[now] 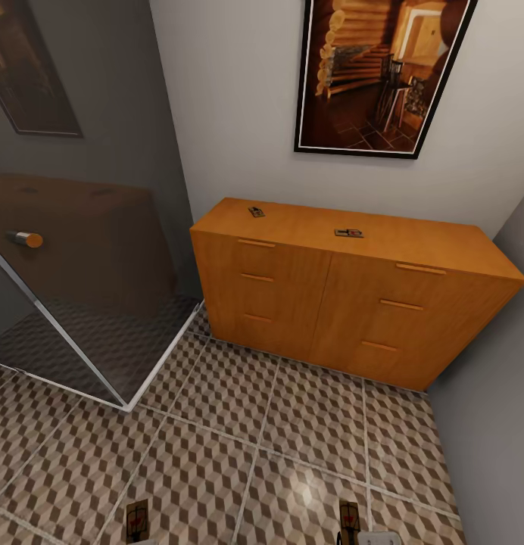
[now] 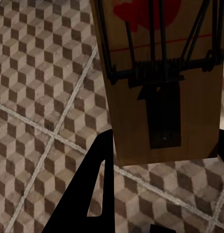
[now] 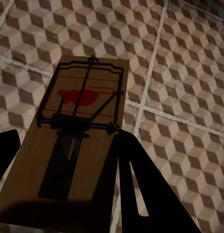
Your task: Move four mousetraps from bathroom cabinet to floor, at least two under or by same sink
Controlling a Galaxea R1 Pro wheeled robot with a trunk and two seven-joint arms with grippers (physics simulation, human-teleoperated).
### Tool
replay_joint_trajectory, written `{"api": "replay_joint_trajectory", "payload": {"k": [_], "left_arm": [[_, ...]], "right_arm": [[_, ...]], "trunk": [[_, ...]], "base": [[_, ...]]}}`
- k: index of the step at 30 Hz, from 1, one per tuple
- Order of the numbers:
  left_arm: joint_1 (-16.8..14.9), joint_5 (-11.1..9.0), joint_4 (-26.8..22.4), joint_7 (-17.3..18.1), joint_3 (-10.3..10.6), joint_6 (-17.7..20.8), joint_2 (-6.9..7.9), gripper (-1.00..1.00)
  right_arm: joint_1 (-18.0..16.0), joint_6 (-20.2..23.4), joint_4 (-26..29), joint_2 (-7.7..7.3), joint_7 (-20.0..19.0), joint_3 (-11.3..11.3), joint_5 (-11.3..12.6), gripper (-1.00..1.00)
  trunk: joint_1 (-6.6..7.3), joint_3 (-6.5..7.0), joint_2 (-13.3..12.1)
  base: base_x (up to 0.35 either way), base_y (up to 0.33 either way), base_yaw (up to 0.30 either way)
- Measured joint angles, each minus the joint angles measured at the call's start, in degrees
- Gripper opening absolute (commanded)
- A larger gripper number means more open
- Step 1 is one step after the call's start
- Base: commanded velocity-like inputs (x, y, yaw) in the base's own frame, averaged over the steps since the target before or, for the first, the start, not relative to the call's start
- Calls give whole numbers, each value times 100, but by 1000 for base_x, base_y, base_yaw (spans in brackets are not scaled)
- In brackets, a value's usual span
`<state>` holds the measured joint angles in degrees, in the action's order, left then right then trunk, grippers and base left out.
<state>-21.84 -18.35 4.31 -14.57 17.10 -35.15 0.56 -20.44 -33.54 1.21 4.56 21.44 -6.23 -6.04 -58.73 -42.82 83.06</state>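
Observation:
The orange-brown cabinet [image 1: 330,295] stands against the wall with two mousetraps on its top, one at the left [image 1: 256,212] and one near the middle [image 1: 349,233]. Two more mousetraps show at the head view's lower edge, one on the left [image 1: 137,521] and one on the right [image 1: 348,522], both above the bathroom floor [image 1: 239,454]. In the left wrist view my left gripper [image 2: 160,160] is shut on a tan mousetrap [image 2: 165,97] with a red spot. The right wrist view has my right gripper [image 3: 68,170] shut on another mousetrap [image 3: 83,136], over the cube-patterned tiles [image 3: 180,73].
A glass shower screen [image 1: 88,288] with a round knob [image 1: 26,239] stands at the left, its base rail running along the floor. A framed picture [image 1: 379,72] hangs above the cabinet. A grey wall [image 1: 489,409] closes in at the right. Open tiles lie before the cabinet.

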Motion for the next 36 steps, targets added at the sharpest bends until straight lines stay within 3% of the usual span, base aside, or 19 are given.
{"api": "replay_joint_trajectory", "payload": {"k": [36], "left_arm": [[2, 0, 0, 0, 0, 0, 0, -100]], "right_arm": [[0, 0, 0, 0, 0, 0, -2, -100]], "trunk": [[0, 0, 0]], "base": [[0, 0, 0]]}}
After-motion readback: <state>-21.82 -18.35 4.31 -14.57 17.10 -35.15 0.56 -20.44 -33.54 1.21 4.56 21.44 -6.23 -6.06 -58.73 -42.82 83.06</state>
